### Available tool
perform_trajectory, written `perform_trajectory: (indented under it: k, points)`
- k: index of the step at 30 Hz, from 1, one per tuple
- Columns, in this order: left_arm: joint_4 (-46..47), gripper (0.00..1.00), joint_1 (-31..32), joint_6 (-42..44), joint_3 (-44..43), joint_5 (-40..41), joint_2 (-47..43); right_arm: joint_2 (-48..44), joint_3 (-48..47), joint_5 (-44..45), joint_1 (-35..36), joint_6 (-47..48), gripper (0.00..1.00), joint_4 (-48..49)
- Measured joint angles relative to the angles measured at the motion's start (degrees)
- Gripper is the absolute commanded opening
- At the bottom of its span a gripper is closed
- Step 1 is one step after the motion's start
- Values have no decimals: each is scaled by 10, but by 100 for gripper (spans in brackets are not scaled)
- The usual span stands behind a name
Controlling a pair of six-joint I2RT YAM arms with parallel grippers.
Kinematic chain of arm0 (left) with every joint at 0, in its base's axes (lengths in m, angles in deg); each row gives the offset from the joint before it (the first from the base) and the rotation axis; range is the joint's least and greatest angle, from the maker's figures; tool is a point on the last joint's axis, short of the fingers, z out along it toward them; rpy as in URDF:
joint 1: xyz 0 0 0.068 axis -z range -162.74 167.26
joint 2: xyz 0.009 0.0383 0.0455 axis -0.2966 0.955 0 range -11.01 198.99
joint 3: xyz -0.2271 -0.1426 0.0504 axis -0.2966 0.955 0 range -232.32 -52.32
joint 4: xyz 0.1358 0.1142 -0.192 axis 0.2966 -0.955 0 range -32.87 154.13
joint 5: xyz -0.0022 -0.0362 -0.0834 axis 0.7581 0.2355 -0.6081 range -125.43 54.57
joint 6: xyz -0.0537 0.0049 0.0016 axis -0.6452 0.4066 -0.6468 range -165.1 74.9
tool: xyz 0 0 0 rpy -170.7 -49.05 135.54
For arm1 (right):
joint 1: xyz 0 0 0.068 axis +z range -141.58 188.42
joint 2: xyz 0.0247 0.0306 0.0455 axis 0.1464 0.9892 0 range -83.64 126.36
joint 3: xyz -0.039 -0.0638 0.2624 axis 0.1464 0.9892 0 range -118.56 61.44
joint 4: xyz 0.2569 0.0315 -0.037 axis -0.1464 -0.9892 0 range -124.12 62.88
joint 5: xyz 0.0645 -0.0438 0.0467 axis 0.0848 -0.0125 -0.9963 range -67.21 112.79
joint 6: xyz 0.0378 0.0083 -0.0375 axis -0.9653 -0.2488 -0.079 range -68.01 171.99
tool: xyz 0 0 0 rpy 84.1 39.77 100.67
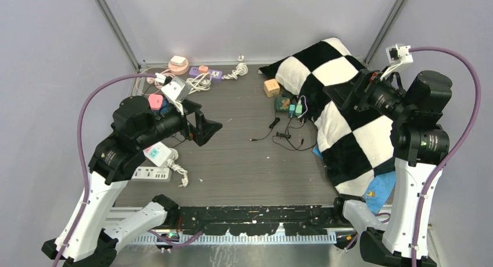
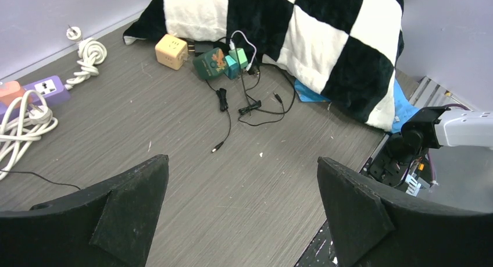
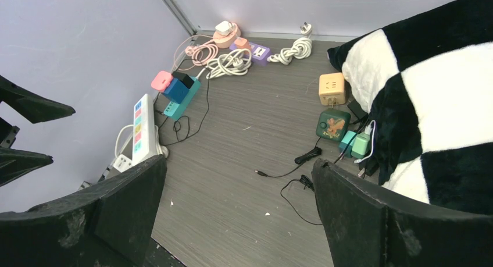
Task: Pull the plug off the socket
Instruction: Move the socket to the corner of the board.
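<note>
A dark green cube socket (image 1: 282, 103) (image 2: 210, 63) (image 3: 332, 123) sits at the checkered pillow's edge, with two small teal and green plugs (image 1: 295, 109) (image 2: 237, 61) (image 3: 355, 143) pressed against its side; thin black cables trail from them. My left gripper (image 1: 210, 127) (image 2: 241, 160) hovers open over bare tabletop, left of the socket, nothing between its fingers. My right gripper (image 1: 339, 94) (image 3: 238, 161) hangs open above the pillow (image 1: 343, 110), right of the socket, empty too.
A beige cube socket (image 1: 271, 87) stands behind the green one. Along the left edge lie a white power strip (image 1: 152, 173), a teal strip with pink and blue plugs (image 3: 177, 92), a purple strip (image 1: 208, 74), a pink round socket (image 1: 178, 64) and coiled white cords (image 1: 235, 72).
</note>
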Motion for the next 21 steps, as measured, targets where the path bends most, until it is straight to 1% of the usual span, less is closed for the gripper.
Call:
perform_trajectory:
  k: [21]
  points:
    - [2, 100, 0, 4, 11, 19, 0, 0, 3, 5, 0, 0, 100, 1]
